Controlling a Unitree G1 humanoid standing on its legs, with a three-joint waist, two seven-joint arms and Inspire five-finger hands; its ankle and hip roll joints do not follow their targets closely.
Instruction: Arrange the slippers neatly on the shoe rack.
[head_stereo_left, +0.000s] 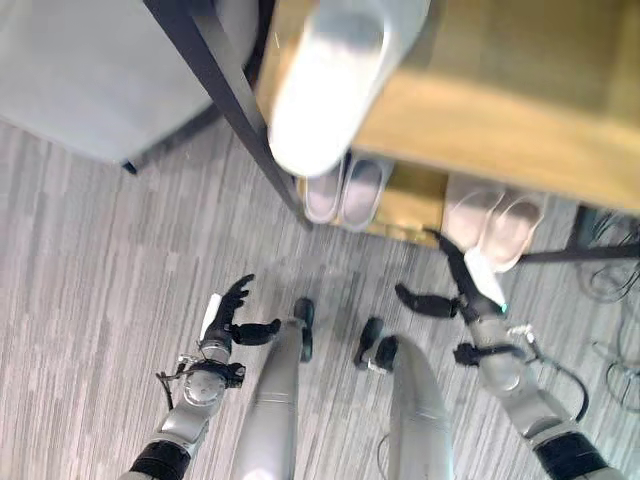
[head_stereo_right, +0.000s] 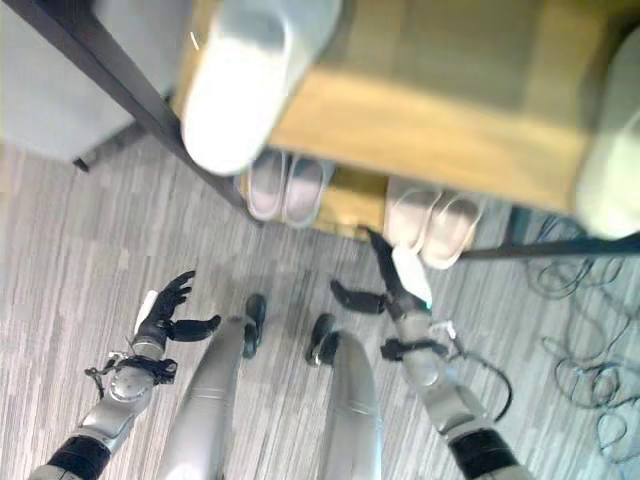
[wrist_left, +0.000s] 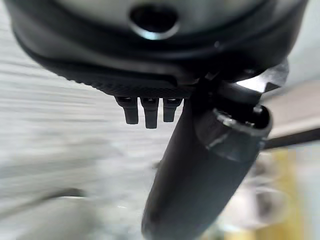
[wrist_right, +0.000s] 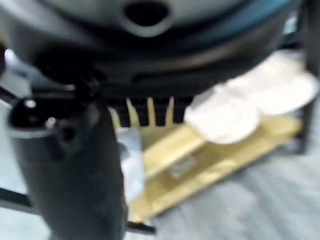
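Observation:
The shoe rack (head_stereo_left: 520, 110) has wooden shelves in a black frame. A white slipper (head_stereo_left: 330, 80) lies on its middle shelf, toe over the front edge, and another pale slipper (head_stereo_right: 610, 170) sits at the middle shelf's right end. On the bottom shelf stand a grey pair (head_stereo_left: 345, 190) and a pinkish-white pair (head_stereo_left: 495, 225). My right hand (head_stereo_left: 470, 290) is open with straight fingers, just in front of the pinkish pair (wrist_right: 250, 105) and holding nothing. My left hand (head_stereo_left: 232, 318) hangs open over the floor to the left, empty.
A grey box-like piece of furniture (head_stereo_left: 90, 80) stands left of the rack, beside the rack's slanting black post (head_stereo_left: 240, 100). Loose cables (head_stereo_right: 590, 300) lie on the striped grey floor at the right. Bare floor (head_stereo_left: 90, 300) stretches in front of the rack.

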